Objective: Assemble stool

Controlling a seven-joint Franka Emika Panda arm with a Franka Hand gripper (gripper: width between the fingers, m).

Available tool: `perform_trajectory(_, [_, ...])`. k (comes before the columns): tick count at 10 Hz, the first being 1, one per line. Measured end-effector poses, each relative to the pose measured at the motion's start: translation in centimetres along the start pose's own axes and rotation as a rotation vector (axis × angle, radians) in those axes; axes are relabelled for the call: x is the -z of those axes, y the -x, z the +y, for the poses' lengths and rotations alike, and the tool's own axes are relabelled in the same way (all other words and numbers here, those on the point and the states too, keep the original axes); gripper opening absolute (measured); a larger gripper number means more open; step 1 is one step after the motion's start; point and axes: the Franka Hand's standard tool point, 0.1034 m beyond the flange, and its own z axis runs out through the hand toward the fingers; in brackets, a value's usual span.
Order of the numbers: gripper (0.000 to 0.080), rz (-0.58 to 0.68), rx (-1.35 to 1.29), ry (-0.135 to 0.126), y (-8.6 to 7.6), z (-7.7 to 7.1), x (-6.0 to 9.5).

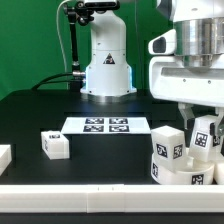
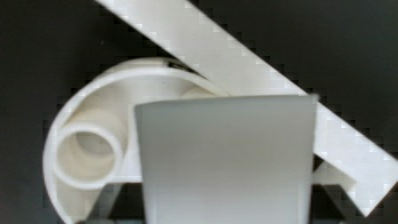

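One leg point(image 1: 205, 138) seems pinched in the claw point(image 1: 205, 122), tilted near upright, with the seat point(image 2: 98, 105) just below it on the tabletop point(image 1: 110, 160), slightly toward the exterior view's left.

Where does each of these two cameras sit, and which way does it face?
Exterior view: off the arm, facing across the table toward the robot base; the gripper shows on the exterior view's right.
Wrist view: on the wrist, looking past its fingers at the held leg and round seat.
Shared: the leg and seat.
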Motion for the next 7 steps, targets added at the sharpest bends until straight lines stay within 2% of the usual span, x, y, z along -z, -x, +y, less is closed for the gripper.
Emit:
perform_trajectory(5, [0.0338, -0.041, -0.46, -0.021, -0.15, 0.0, -0.05])
perform_trajectory(7, [0.0338, -0.05, -0.578, -0.04, -0.19, -0.03, -0.13])
